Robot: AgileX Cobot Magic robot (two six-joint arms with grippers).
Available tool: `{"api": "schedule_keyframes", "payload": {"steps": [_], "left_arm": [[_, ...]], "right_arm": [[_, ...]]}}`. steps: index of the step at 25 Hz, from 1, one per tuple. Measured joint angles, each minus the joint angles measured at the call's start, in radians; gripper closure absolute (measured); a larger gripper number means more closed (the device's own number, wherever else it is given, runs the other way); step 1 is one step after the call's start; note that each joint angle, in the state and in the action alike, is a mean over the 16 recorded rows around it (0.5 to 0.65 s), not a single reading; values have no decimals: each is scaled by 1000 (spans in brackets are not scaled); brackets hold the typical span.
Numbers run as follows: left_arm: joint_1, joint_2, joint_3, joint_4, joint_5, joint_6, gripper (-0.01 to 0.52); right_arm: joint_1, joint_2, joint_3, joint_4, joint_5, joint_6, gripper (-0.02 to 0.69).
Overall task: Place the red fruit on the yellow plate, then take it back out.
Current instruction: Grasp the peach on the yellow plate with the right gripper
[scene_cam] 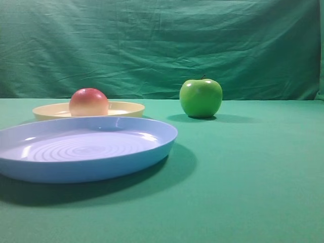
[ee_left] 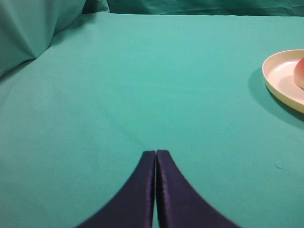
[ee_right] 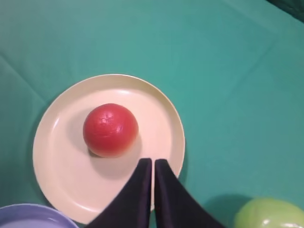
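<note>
The red fruit (scene_cam: pixel 88 102) (ee_right: pixel 110 129) rests inside the yellow plate (scene_cam: pixel 126 107) (ee_right: pixel 61 166), a little left of the plate's middle. Seen from above in the right wrist view, my right gripper (ee_right: pixel 153 160) hangs over the plate's near rim, shut and empty, just clear of the fruit. My left gripper (ee_left: pixel 156 152) is shut with nothing in it over bare green cloth; the yellow plate (ee_left: pixel 280 78) and a sliver of the fruit (ee_left: pixel 299 73) show at that view's right edge. Neither gripper appears in the exterior high view.
A large light blue plate (scene_cam: pixel 152 152) (ee_right: pixel 28 216) lies in front of the yellow plate. A glossy green apple (scene_cam: pixel 201 97) (ee_right: pixel 270 213) stands to the right. Green cloth covers the table and forms the backdrop.
</note>
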Motion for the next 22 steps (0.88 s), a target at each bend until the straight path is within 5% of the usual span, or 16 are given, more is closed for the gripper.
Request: {"api": "schedule_keyframes", "payload": {"steps": [4,16,22], "left_arm": [[0,0,0,0,0,0,514],[0,0,0,0,0,0,514],[0,0,0,0,0,0,514]], "right_arm": [[21,100,-40,31,-57,-36,561],[47,242,-69,162,-202,-111,105],[51,260,-69,252,-196,-199,19]]}}
